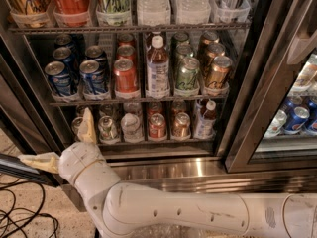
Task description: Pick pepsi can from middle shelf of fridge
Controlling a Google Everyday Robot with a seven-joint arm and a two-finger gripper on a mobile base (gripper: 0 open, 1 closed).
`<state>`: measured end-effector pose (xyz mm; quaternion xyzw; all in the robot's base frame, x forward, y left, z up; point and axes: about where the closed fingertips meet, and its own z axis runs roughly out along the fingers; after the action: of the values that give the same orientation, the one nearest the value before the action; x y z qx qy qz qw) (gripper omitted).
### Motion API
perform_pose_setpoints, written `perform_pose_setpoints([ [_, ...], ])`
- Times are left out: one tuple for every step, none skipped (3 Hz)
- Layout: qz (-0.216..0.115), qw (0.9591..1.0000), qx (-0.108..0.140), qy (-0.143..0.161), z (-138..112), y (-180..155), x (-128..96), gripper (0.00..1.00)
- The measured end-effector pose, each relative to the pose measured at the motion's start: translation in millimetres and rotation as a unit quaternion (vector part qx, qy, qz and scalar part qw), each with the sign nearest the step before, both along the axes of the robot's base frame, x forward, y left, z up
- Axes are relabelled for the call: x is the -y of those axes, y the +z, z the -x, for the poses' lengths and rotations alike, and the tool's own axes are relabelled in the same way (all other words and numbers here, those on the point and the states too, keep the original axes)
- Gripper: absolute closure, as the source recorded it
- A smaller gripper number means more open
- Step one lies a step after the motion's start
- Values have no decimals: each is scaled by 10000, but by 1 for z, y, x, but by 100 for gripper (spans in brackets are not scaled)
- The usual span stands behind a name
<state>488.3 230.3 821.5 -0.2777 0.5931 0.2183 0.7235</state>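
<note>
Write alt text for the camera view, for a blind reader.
The robot's open claw hangs empty at the lower left of the fridge, below the middle shelf. Blue pepsi cans stand at the shelf's left end, beside other cans and a bottle.

Fridge (173, 170): the middle shelf (133, 101) carries six lanes running front to back. The two leftmost lanes hold pepsi cans (93, 77). Next to the right stands a cola can (126, 76), then a bottle (157, 68), then two lanes of other cans (187, 73). The pincer (59, 140) sits below the middle shelf, before the left end of the bottom shelf (148, 143), with one finger pointing up and one left. The arm (173, 212) runs rightward before the fridge base. Cables (20, 217) lie on the floor, bottom left.
</note>
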Motion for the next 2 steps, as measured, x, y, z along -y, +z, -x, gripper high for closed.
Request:
perform_pose_setpoints([
  [-81, 9998, 70, -164, -8, -4, -7, 0],
  [13, 9985, 179, -527, -31, -10, -28, 0],
])
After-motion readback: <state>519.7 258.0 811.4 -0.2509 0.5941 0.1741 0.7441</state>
